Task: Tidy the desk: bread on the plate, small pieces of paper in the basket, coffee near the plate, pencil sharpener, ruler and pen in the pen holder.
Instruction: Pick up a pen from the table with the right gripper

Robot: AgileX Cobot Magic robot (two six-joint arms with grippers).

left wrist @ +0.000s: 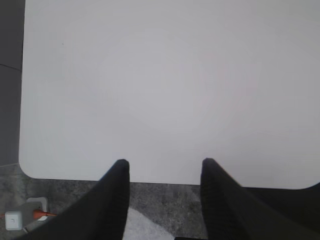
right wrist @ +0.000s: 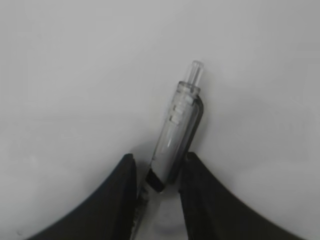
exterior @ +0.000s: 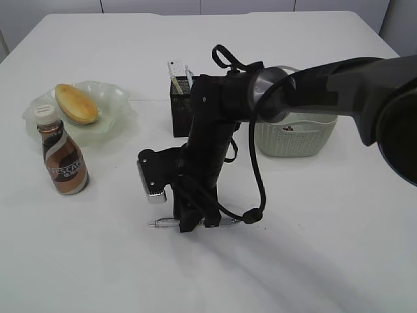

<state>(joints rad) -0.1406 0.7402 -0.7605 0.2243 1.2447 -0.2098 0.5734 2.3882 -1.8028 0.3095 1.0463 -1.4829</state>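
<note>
At the left of the desk (exterior: pixel 313 248), the plate (exterior: pixel 114 107) holds the bread (exterior: pixel 76 103), which lies diagonally across its bowl. The coffee (exterior: pixel 62 156) stands upright just in front of the plate, cap on, close to the plate's near rim. Toward the centre, the pen holder (exterior: pixel 180 107) stands upright, partly hidden by the right arm; the ruler (exterior: pixel 176 70) and a slim pale-green item protrude from its top. To the right, the basket (exterior: pixel 296 137) sits behind the arm; a small dark-and-red scrap shows through its perforated wall, and the rest of its contents cannot be made out. The right gripper (exterior: pixel 195 225) is lowered to the tabletop at front centre, over the pen (right wrist: pixel 175 140), which lies flat on the desk. In the right wrist view the two fingers bracket the clear pen barrel closely, one on each side; whether they actually press it cannot be told. The left gripper (left wrist: pixel 165 197) hangs over the bare desk edge, its fingers about half spread and holding nothing.
</note>
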